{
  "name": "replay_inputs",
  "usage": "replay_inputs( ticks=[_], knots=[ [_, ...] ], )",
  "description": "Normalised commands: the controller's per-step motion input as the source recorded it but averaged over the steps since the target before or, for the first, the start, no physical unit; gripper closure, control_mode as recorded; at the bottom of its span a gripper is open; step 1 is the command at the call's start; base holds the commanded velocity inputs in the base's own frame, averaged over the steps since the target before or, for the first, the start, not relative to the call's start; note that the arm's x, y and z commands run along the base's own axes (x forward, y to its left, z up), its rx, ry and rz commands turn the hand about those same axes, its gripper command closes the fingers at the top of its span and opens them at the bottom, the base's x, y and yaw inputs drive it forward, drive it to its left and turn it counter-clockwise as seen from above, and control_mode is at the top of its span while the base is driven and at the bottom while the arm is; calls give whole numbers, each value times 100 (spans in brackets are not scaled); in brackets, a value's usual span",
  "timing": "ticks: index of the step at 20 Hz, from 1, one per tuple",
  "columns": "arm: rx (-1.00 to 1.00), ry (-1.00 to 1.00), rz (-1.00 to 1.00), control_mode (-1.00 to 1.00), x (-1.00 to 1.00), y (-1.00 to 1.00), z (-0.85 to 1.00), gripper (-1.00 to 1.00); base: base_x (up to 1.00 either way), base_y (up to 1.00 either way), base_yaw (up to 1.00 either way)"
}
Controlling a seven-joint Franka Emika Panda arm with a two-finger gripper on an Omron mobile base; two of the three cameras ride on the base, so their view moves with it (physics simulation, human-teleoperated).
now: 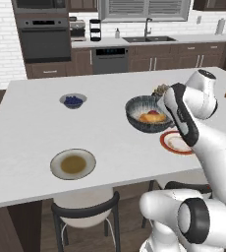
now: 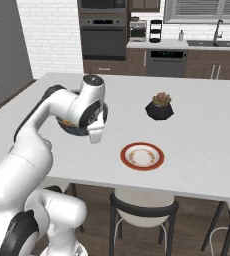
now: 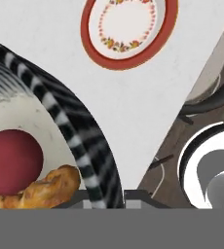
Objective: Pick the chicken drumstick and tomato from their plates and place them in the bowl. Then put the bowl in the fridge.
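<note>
Striped bowl [image 3: 92, 146] rim pinched in closed tool [image 3: 106, 197]; tomato [image 3: 11, 155], drumstick [image 3: 41, 189] inside.

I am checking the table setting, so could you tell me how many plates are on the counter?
2. The red-rimmed plate lies near the counter's front edge beside the bowl; the grey-rimmed plate sits further left, also near the front edge.

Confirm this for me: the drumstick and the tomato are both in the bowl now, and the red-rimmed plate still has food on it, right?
Not quite. The drumstick and the tomato do lie in the bowl, but the red-rimmed plate carries no food, just its printed floral ring. The hand view shows it best.
</note>
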Motion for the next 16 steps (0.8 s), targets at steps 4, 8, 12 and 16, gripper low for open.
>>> replay_inputs(
  ticks=[4,8,12,16],
  knots=[
    [0,-23,-8,-100,-100,0,47,100,0,0,0],
    [0,-14,-1,-100,-100,0,33,100,0,0,0],
    [0,-15,-1,-100,-100,0,28,100,0,0,0],
    [-2,-17,0,-100,-97,0,1,100,0,0,0]
  ],
)
